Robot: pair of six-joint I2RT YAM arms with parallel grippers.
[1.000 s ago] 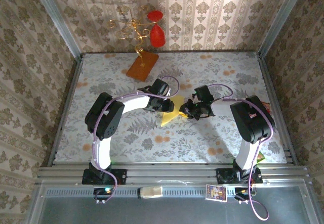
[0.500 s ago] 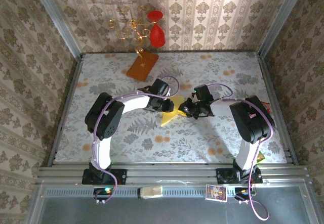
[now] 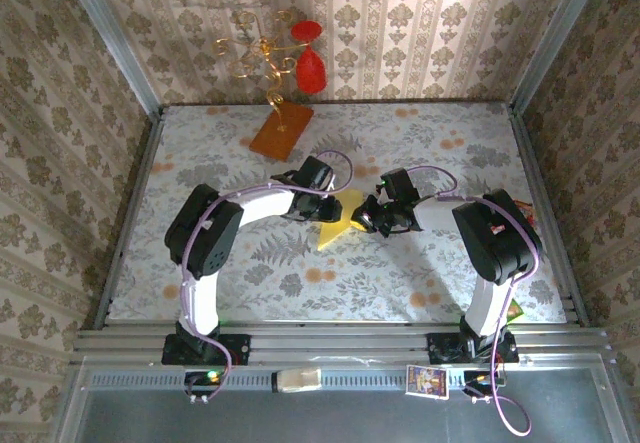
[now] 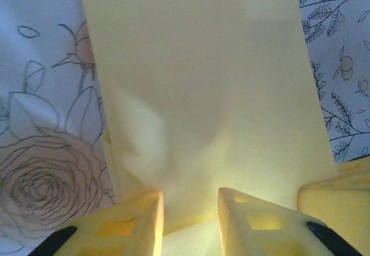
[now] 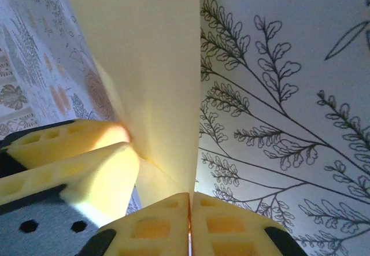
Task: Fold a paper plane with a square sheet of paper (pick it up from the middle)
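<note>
Right tool [image 5: 189,210] pinches paper [image 5: 144,65]; left wrist view shows left tool [image 4: 191,210] narrowly parted.

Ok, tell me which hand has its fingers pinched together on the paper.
The right hand: its fingers meet on the square sheet of paper. The left hand has its fingers apart.

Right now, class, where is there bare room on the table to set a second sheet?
Free: the near strip of the table, between the yellow paper and the near edge, and its far right corner. Crowded: the middle, where the left fingers and right fingers meet on the paper, and around the orange slab far left.
</note>
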